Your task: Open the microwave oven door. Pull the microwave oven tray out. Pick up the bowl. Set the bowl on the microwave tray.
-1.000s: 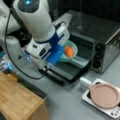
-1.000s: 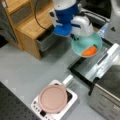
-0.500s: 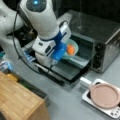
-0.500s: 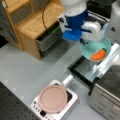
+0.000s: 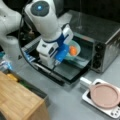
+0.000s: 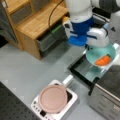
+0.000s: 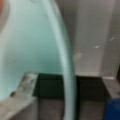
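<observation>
The claw (image 6: pixel 98 47) is gripping the bowl (image 6: pixel 100 55) by its rim, hanging it above the microwave oven door (image 5: pixel 66 71), which is lying open before the microwave oven (image 5: pixel 100 37).

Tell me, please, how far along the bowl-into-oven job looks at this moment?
Done: the microwave oven door lies folded down, open. In hand: the gripper holds the bowl, with an orange item inside, by its rim over the open door at the microwave oven. Left: the bowl is not yet set down; I cannot make out the tray.
</observation>
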